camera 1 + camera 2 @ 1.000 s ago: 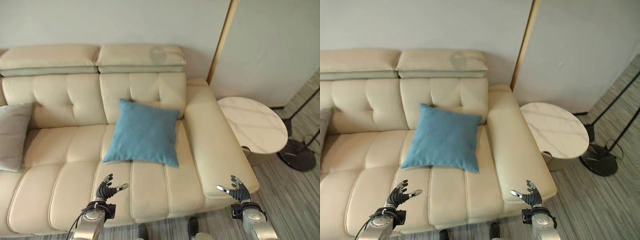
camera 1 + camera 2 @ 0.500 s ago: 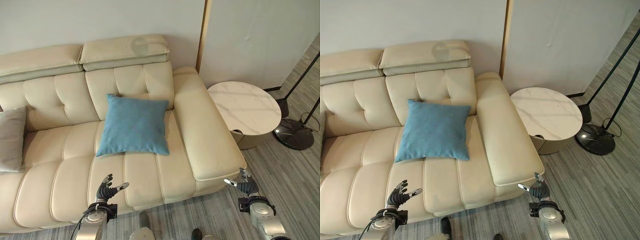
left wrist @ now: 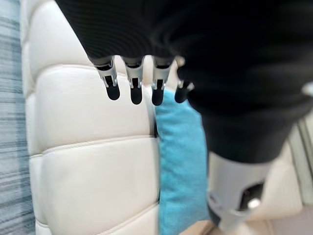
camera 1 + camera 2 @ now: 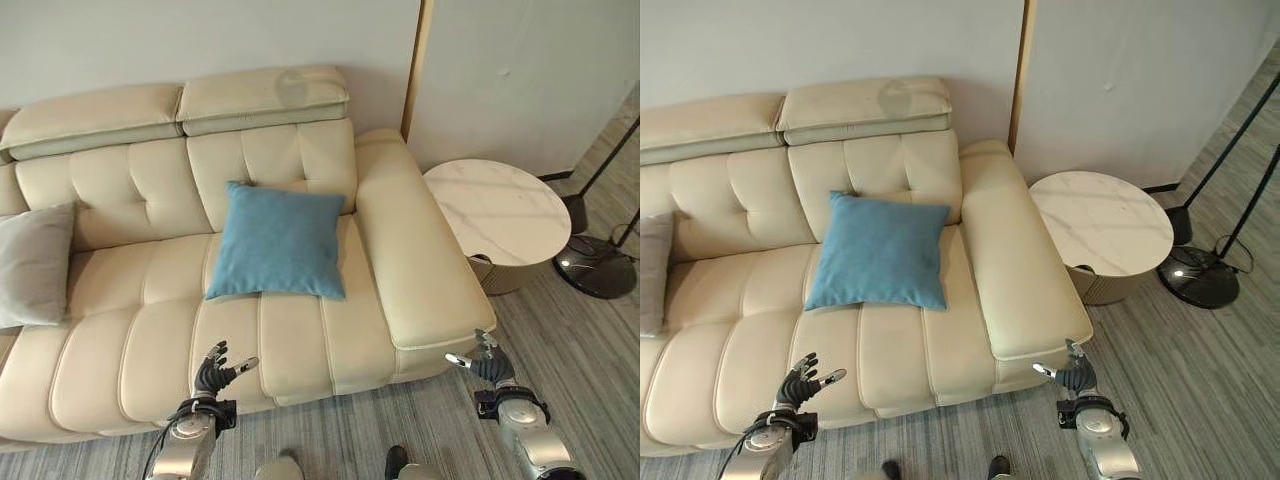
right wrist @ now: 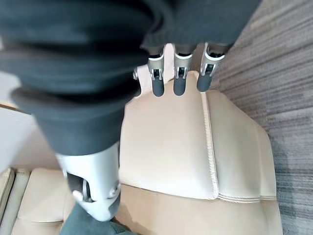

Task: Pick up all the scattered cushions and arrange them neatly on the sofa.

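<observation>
A blue cushion (image 4: 278, 241) leans against the backrest of the cream sofa (image 4: 130, 340), on its right-hand seat; it also appears past my left fingers (image 3: 181, 161). A grey cushion (image 4: 32, 264) rests at the sofa's left end. My left hand (image 4: 212, 375) hovers open and empty over the seat's front edge, well short of the blue cushion. My right hand (image 4: 485, 365) hangs open and empty just off the front corner of the sofa's right armrest (image 4: 425, 270).
A round marble side table (image 4: 498, 212) stands right of the armrest, with a black floor lamp base (image 4: 598, 272) beyond it. Grey striped carpet (image 4: 1200, 370) covers the floor in front and to the right.
The camera has shifted, so the whole scene sits a little further right and the grey cushion shows more. Both hands stay open and low; no cushion has moved.
</observation>
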`<state>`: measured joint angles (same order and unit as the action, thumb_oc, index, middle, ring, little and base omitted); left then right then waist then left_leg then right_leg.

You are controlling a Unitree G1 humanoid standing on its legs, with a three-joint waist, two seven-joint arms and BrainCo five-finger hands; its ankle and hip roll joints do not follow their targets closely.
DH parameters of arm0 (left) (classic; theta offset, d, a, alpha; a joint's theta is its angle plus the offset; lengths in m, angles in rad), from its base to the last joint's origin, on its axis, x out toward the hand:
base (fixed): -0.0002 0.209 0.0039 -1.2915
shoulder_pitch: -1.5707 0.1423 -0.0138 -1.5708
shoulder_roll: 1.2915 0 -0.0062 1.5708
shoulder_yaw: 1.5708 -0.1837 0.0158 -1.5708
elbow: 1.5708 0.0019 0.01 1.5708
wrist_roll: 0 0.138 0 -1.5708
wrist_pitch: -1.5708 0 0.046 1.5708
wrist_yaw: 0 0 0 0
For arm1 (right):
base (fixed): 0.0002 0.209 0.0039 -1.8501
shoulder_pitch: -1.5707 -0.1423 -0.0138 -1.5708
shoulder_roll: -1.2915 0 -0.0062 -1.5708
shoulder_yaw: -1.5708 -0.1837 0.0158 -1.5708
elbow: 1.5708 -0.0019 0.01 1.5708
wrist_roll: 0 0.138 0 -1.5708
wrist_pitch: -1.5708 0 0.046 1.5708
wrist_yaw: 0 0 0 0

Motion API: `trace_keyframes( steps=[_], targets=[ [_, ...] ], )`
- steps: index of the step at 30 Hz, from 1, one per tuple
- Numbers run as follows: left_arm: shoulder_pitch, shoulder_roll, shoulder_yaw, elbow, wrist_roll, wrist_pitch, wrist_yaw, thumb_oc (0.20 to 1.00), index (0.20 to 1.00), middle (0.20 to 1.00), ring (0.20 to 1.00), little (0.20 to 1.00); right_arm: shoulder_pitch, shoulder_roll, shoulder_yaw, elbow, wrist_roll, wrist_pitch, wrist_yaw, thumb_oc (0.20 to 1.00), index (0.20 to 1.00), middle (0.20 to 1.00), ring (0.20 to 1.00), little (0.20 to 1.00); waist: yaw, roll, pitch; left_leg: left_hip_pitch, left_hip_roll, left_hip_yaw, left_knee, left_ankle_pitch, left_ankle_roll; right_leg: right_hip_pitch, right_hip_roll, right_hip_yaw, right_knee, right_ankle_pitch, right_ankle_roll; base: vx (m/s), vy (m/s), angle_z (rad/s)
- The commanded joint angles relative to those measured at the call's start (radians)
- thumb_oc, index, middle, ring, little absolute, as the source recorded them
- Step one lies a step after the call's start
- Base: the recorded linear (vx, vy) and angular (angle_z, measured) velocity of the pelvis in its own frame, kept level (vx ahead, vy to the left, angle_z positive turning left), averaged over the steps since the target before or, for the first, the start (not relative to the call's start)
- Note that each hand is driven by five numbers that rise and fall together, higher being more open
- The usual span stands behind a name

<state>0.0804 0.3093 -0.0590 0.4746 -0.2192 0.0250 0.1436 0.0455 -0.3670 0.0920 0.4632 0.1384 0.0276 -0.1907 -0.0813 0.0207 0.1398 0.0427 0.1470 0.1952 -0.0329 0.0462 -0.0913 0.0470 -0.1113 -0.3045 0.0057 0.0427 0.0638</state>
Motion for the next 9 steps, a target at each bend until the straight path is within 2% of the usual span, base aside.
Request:
trace_keyframes(
  steps=[1, 9],
  targets=[
    [-0.007, 0.035, 0.004, -0.035, 0.007, -0.033, -0.014, 1.000, 1.000, 1.000, 1.000, 1.000, -0.068, 0.020, -0.016, -0.021, 0.007, -0.041, 0.013, 1.000, 1.000, 1.000, 1.000, 1.000, 0.020, -0.023, -0.041, -0.004, -0.024, -0.010, -0.020, -0.044, 0.006, -0.032, 0.018, 0.032, -0.011, -0.119, 0.031, 0.06, 0.134, 0.17],
    [0.016, 0.042, -0.001, -0.037, 0.035, -0.021, -0.035, 1.000, 1.000, 1.000, 1.000, 1.000, -0.047, 0.040, -0.002, -0.007, -0.001, -0.030, 0.033, 1.000, 1.000, 1.000, 1.000, 1.000, 0.028, -0.033, -0.059, 0.041, -0.043, 0.004, -0.054, -0.058, 0.018, 0.002, 0.002, 0.047, -0.040, -0.095, 0.056, 0.03, 0.079, 0.03]
  ],
)
